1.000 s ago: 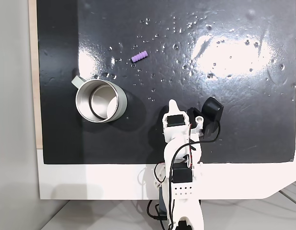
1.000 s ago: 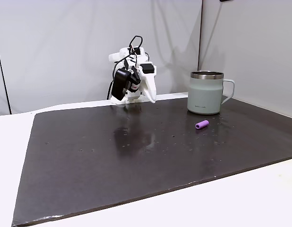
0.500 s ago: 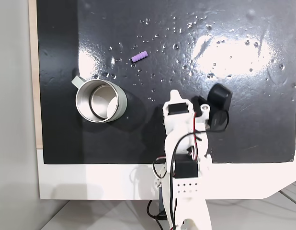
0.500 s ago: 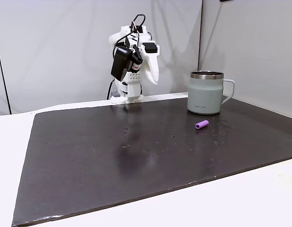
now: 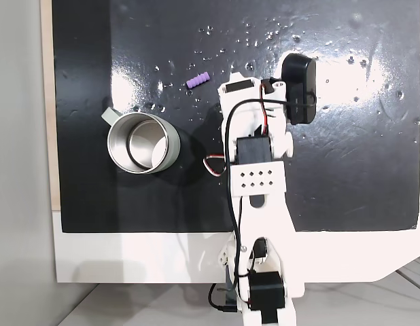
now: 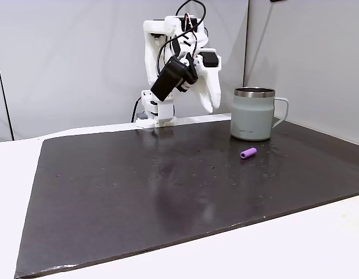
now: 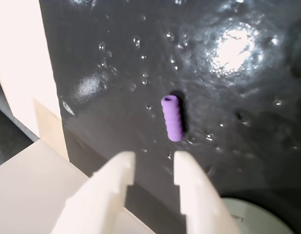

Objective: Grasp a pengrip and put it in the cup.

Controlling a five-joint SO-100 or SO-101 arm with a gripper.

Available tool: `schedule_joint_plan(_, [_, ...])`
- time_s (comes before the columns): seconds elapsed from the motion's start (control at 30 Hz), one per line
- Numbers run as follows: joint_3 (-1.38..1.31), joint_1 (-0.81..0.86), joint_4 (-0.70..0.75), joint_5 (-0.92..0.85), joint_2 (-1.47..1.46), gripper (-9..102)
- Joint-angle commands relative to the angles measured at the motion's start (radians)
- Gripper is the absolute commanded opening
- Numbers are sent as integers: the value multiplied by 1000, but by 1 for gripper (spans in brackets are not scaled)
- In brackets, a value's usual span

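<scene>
The lilac ribbed pengrip [image 5: 198, 79] lies on the black mat beyond the steel cup [image 5: 173, 145] in a fixed view. Seen from the side in a fixed view, the pengrip [image 6: 248, 153] rests a little in front of the cup [image 6: 253, 116]. My gripper [image 5: 232, 76] hangs in the air just right of the pengrip and above the mat [image 6: 212, 106]. In the wrist view its white fingers [image 7: 153, 158] stand slightly apart with nothing between them. The pengrip [image 7: 173, 118] lies just ahead of the fingertips, and the cup rim [image 7: 253, 214] shows at the bottom right.
The black mat [image 5: 359, 156] is glossy, dotted with small bumps and glare patches. A white table edge [image 5: 128, 258] runs along its near side by the arm's base. A black wrist camera [image 5: 298, 88] sticks out to the right of the gripper. A grey wall [image 6: 69, 58] stands behind the arm.
The arm has risen and stretched out from its folded pose near the base, carrying the gripper forward over the mat to a spot beside the pengrip. Pengrip and cup have not moved.
</scene>
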Motion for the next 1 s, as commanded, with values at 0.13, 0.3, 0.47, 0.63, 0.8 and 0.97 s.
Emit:
schedule_joint_plan(0.13, [-399,-3,144,25,-318,17])
schedule_joint_plan(0.3, [-517,-12,153,38,-453,19])
schedule_joint_plan(0.47, [-632,-46,204,104,-558,20])
schedule_joint_plan(0.63, [-698,-67,242,179,-643,21])
schedule_joint_plan(0.8, [-755,-94,273,193,-699,22])
schedule_joint_plan(0.97, [-882,-130,328,189,-784,23])
